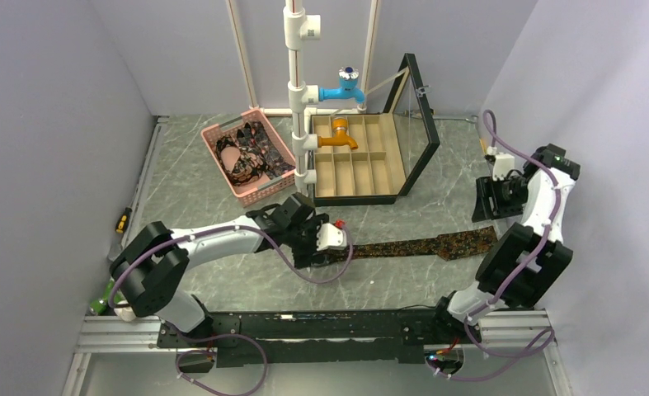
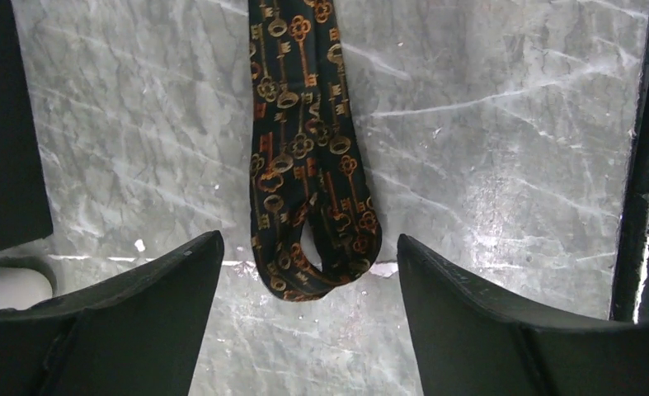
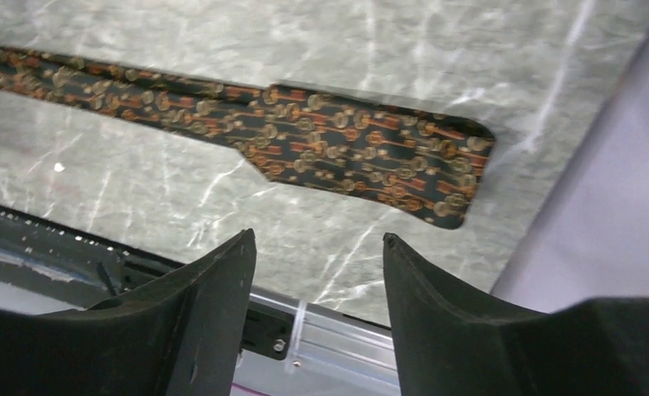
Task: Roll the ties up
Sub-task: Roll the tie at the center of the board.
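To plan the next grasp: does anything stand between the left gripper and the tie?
Nothing visible does. The open left gripper hangs at the folded end of the tie, one finger on each side.

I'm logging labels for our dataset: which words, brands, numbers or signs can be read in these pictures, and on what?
No readable text in any view.
Long dark fabric tie: only a repeating pattern of orange and gold keys, with no letters or brand label showing.
Pink plastic mesh basket: no marking visible.
Blue plastic tap: no marking visible; too small to rule out fine print.
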Action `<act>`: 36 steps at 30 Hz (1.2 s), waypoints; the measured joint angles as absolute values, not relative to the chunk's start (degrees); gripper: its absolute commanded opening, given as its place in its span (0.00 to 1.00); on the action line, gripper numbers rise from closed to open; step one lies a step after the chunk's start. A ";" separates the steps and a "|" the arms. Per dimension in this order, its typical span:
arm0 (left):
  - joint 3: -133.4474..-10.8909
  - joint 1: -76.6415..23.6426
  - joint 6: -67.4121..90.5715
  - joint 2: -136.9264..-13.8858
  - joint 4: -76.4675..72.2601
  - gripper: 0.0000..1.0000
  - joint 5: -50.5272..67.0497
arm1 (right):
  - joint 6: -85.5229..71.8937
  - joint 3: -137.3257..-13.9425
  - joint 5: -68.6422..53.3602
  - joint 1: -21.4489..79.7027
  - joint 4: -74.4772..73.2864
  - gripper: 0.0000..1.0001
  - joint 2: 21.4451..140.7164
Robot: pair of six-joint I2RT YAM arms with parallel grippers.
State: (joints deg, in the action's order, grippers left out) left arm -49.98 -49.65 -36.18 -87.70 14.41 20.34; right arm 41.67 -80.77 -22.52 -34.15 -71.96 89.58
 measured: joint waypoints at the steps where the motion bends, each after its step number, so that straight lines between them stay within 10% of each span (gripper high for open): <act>1: -49.87 -49.06 -35.55 -87.48 14.39 0.73 20.88 | 41.76 -79.99 -22.96 -33.58 -72.20 0.55 88.49; 4: -49.36 -45.80 -33.26 -86.13 14.44 0.66 23.00 | 41.80 -75.46 -23.99 -29.85 -72.86 0.52 84.29; 11: -47.05 -41.19 -31.22 -81.65 14.96 0.99 26.87 | 41.19 -66.98 -24.60 -19.90 -72.66 0.51 79.07; 15: -47.18 -44.12 -29.63 -82.56 15.31 0.99 27.18 | 40.25 -66.13 -25.61 -17.85 -72.47 0.52 78.35; 22: -49.76 -48.99 -27.07 -92.47 14.74 0.83 19.86 | 39.44 -66.74 -27.53 -17.80 -72.49 0.54 76.82; 31: -52.12 -52.58 -31.29 -95.33 13.89 0.27 11.70 | 39.44 -69.69 -29.12 -17.74 -73.52 0.52 74.74; 36: -50.50 -52.93 -39.88 -94.78 11.53 0.25 9.56 | 39.42 -69.69 -29.61 -17.67 -73.54 0.52 74.81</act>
